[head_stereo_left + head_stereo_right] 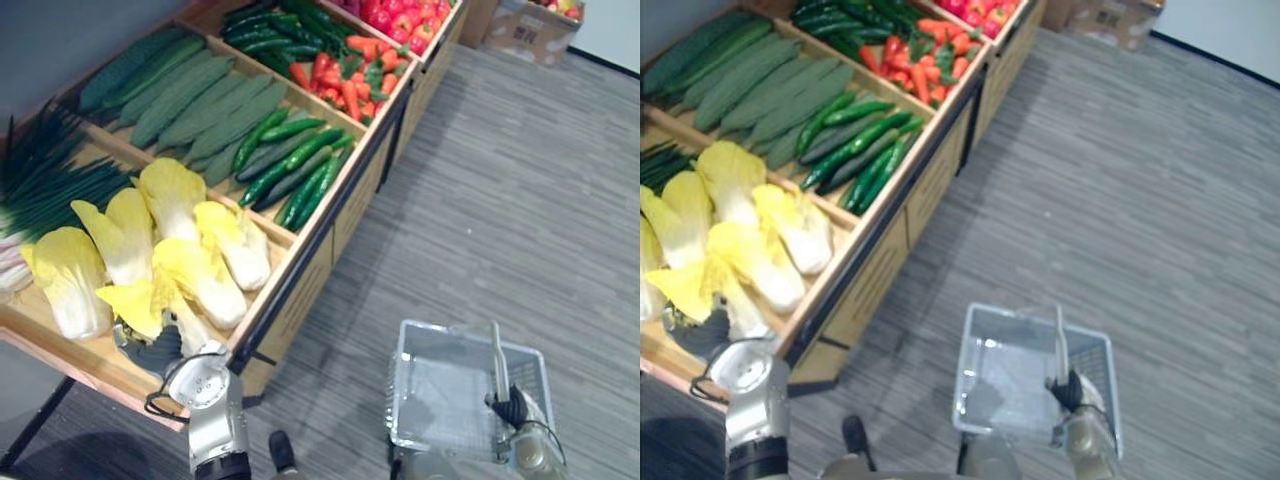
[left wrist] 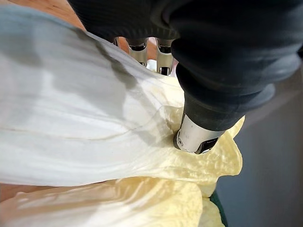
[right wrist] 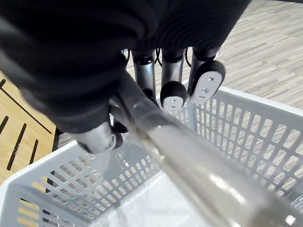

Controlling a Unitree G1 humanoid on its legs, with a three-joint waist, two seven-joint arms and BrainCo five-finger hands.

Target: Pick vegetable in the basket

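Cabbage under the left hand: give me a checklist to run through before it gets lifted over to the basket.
1. Left hand on the cabbage: ok, it lies right against it in the wooden stand.
2. Firm hold on the cabbage: cannot tell, the leaves hide the grip.
3. Basket held: ok, the right hand is curled round the handle.
4. Room in the basket: ok, nothing lies in it.
5. Neighbouring cabbages out of the way: not ok, they crowd against this one and may drag along.
6. Basket within a short carry: ok, it hangs over the floor beside the stand.
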